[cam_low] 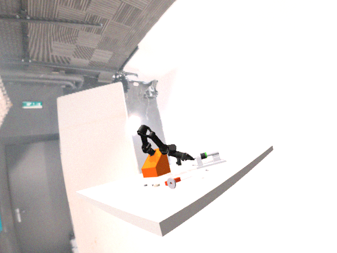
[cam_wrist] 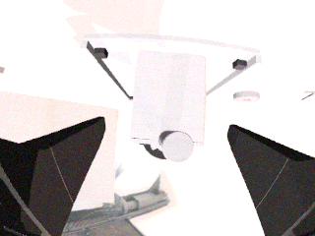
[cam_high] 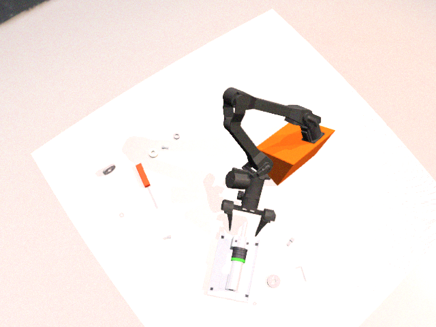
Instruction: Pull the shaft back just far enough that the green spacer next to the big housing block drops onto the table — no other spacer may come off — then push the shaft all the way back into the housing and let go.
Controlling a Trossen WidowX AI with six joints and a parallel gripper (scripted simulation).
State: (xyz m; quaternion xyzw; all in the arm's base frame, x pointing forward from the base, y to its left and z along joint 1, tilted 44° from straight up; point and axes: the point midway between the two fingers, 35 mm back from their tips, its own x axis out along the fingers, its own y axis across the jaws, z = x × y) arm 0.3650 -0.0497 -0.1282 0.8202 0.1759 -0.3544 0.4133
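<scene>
The green spacer sits between the black spacers and the long pale housing block. The pale shaft sticks out of the near support toward the arm. My gripper is wide open and empty. Its fingertips stand on either side of the shaft's free end, without touching it. In the wrist view the round shaft end faces me, a little below the line of the fingertips. The spacers are mostly hidden there behind the support.
The base plate carries the assembly. The orange arm base stands behind. A red-handled screwdriver lies to the left in the top view. A round disc and a small bolt lie right of the plate.
</scene>
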